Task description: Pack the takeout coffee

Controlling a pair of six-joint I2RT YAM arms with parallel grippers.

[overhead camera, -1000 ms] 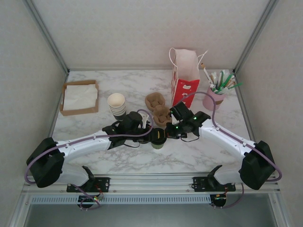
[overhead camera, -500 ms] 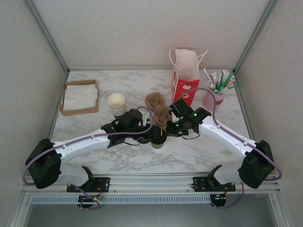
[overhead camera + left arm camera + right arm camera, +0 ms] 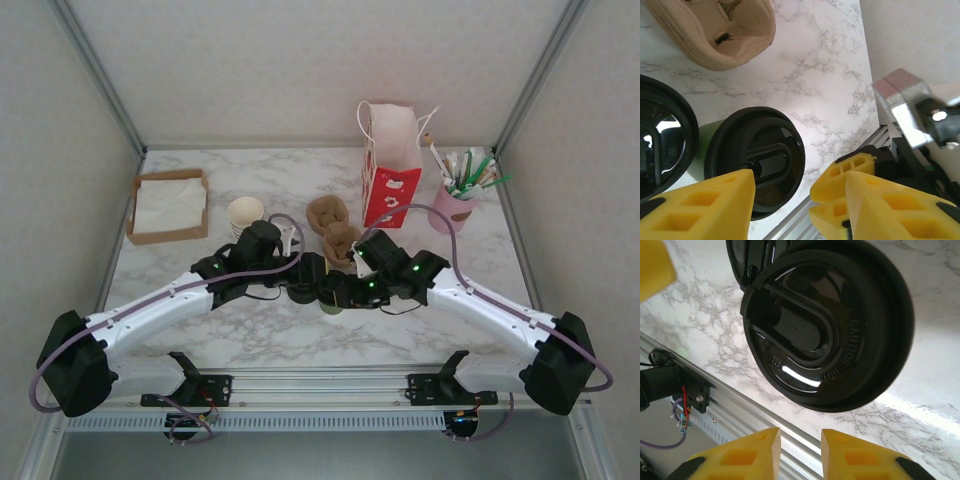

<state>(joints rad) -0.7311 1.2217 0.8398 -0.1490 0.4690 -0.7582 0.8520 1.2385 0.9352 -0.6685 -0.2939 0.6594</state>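
The takeout coffee (image 3: 757,162) stands on the marble table, its black lid (image 3: 827,325) facing up and a strip of green side showing under it. From above it is a small green patch (image 3: 331,303) between the two wrists. My left gripper (image 3: 800,192) hovers over it, open, and the lid shows past its left finger (image 3: 700,207). My right gripper (image 3: 800,440) is open by a narrow gap with nothing in it, its fingertips on the table-edge side of the lid. The right gripper's yellow fingers (image 3: 847,172) show close beside the cup.
A stack of black lids (image 3: 660,140) sits right beside the coffee. A brown pulp cup carrier (image 3: 335,225) lies just behind. Further back are a red-and-white paper bag (image 3: 390,170), a pink holder of straws (image 3: 455,200), stacked paper cups (image 3: 245,213) and a napkin box (image 3: 168,205). The table's metal rail (image 3: 740,410) is near.
Both grippers have gone from shut to open. The left wrist has drawn back and up; the right wrist has swung towards the cup. The coffee stays put.
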